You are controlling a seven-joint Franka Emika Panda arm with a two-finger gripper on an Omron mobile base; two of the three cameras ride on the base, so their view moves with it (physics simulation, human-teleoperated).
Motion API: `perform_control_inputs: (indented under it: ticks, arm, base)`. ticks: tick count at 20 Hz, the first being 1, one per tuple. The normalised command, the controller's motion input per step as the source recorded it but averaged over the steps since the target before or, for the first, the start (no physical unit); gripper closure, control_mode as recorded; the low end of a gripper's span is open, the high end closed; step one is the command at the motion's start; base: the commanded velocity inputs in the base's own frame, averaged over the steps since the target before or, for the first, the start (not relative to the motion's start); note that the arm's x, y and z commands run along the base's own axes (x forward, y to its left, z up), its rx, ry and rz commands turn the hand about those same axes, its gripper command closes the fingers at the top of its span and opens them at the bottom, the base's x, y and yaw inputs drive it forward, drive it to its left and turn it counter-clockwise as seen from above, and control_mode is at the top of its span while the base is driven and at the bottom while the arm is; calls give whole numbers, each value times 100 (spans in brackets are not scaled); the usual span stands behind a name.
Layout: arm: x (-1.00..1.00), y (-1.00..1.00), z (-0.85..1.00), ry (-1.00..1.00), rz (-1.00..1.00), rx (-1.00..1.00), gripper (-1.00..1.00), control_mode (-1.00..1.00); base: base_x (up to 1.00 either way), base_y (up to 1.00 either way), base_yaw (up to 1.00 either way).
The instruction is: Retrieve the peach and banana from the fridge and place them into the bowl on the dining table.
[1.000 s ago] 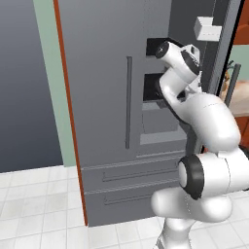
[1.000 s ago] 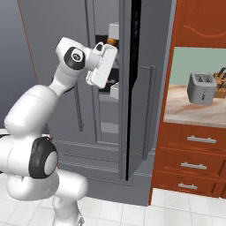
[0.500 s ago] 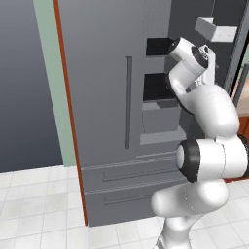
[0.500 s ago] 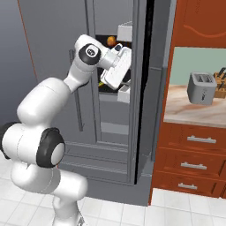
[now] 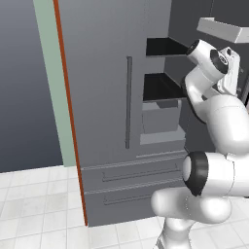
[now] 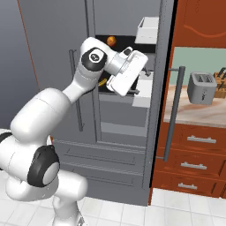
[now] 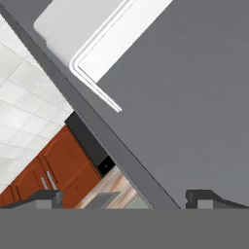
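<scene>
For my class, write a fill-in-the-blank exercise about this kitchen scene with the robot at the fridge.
1. The fridge's right door stands ____.
2. The peach sits on a shelf ____ the banana.
3. The gripper's jaws are ____ and hold nothing.
4. The silver appliance on the wooden counter is a ____.

Missing words: open; above; open; toaster

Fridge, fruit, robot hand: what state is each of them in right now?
fridge: right door swung open, left door shut, bottom drawers shut.
peach: sitting on an upper shelf inside, untouched.
banana: lying on a lower shelf, partly hidden by the arm.
gripper: jaws wide open, holding nothing, facing the open door's inner side.
toaster: upright on the counter.
</scene>
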Motion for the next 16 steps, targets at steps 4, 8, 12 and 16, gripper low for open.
perform_control_inputs:
  ticks: [4,8,12,16]
  arm:
    - [-69,93,66,-22,0,-17,-100,-100]
    - [-55,100,19,-34,-3,-8,-100,-100]
    - [-8,100,-30,-43,-8,9,-100,-100]
    - [0,94,-49,-53,-15,38,-100,-100]
  base:
    - [0,0,0]
    - [0,0,0]
    - [0,0,0]
    - [0,0,0]
